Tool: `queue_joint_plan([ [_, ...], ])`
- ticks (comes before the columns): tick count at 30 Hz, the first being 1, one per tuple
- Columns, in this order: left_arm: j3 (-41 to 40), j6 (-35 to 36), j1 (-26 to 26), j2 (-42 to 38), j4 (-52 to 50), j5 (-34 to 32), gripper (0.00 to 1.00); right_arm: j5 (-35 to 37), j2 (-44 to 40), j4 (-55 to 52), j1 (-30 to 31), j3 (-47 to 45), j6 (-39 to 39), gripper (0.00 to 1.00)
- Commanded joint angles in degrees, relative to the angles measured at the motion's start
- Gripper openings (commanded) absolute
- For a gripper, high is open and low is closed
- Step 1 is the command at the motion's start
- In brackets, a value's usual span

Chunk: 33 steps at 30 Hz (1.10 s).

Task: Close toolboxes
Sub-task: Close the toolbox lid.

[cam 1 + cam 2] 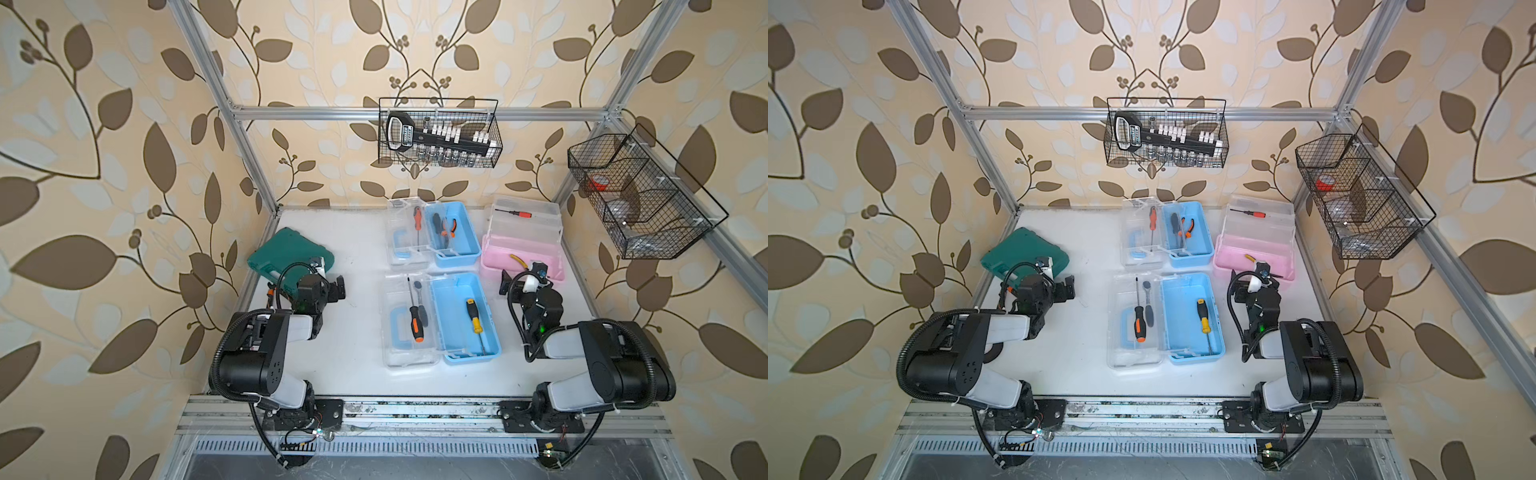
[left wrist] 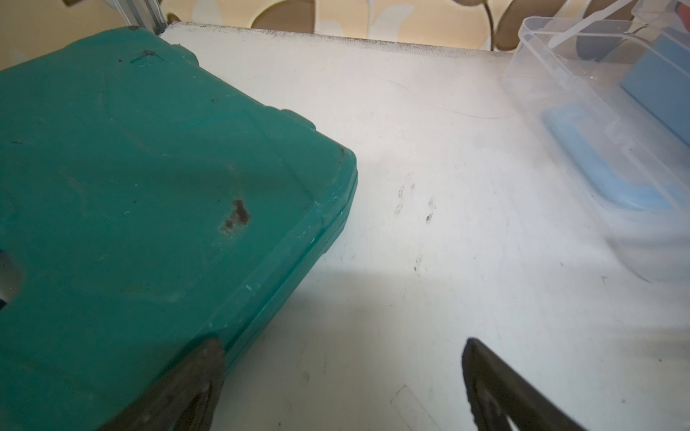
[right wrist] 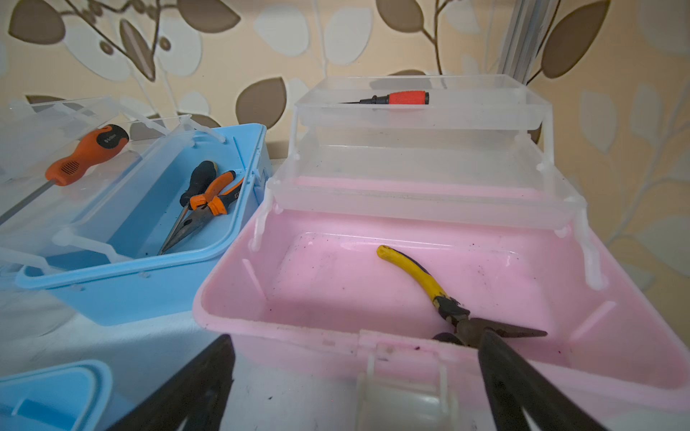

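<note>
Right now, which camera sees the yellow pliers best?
The right wrist view: the yellow pliers lie big and close inside the pink toolbox. Both top views show only a tiny yellow handle, the rest hidden. The left wrist view misses them.

Leaf-patterned beige wallpaper (brown vines) surrounds a white tabletop framed by aluminium rails; lighting seems diffuse.

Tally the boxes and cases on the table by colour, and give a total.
Light blue toolboxes: 2
Pink toolbox: 1
Green case: 1
Total: 4
</note>
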Motion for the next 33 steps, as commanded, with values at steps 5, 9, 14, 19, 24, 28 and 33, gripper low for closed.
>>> queue_joint_plan([
  [5, 0.38, 0.55, 0.64, -0.35, 1.3, 0.09, 0.99, -0.65, 0.57, 0.12, 0.04, 0.7, 0.54, 0.98],
  [9, 0.35, 0.55, 0.64, -0.35, 1.3, 0.11, 0.99, -0.65, 0.65, 0.08, 0.04, 0.71, 0.54, 0.98],
  [14, 0.44, 0.55, 0.64, -0.26, 1.21, 0.06, 0.99, -0.65, 0.66, -0.01, 0.02, 0.8, 0.54, 0.98],
  [19, 0.49, 0.56, 0.64, -0.26, 1.21, 0.08, 0.99, -0.65, 0.63, 0.0, 0.04, 0.79, 0.54, 0.99],
  [24, 0.33, 0.55, 0.64, -0.43, 1.3, 0.06, 0.99, -0.69, 0.53, 0.01, 0.02, 0.71, 0.54, 0.98],
  [28, 0.02, 0.23, 0.64, -1.62, 1.07, -0.51, 0.99, 0.43, -0.32, -0.28, 0.19, 0.83, 0.93, 0.98],
  [33, 1.06, -0.26, 0.58, -8.55, -6.3, -2.52, 0.99, 10.18, -9.51, -16.65, 0.39, 4.58, 4.95, 0.98],
])
